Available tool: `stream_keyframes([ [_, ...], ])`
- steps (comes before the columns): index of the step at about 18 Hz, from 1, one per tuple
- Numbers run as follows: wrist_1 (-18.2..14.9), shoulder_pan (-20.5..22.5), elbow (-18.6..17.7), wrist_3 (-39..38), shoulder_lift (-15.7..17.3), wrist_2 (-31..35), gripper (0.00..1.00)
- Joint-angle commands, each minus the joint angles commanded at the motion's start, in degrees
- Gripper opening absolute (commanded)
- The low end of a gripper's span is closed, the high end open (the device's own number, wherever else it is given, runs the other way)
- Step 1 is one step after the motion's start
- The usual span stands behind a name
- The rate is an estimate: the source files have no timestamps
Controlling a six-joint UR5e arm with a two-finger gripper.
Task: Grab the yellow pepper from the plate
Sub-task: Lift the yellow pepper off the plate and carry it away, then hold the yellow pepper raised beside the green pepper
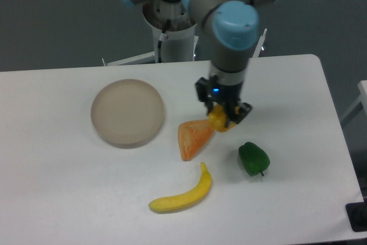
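Observation:
The yellow pepper (218,119) sits between the fingers of my gripper (221,117), right of the plate and well above the table. The gripper is shut on it, with the pepper's lower half showing below the fingers. The plate (128,112) is round, beige-grey and has nothing on it, at the left centre of the table, well to the left of the gripper.
An orange wedge-shaped fruit slice (193,136) lies just below and left of the gripper. A green pepper (253,158) lies to the lower right. A yellow banana (183,193) lies near the front. The arm's base stands at the table's far edge.

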Motion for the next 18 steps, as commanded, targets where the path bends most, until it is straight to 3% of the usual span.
stream_keyframes([
  [3, 0.26, 0.88, 0.70, 0.53, -2.63, 0.78, 0.10],
  [6, -0.09, 1.06, 0.70, 0.53, -2.90, 4.38, 0.10],
  [15, -0.09, 1.06, 4.13, 0.62, -5.01, 3.87, 0.08],
  [18, -0.18, 1.06, 4.40, 4.65, -5.01, 3.87, 0.07],
])
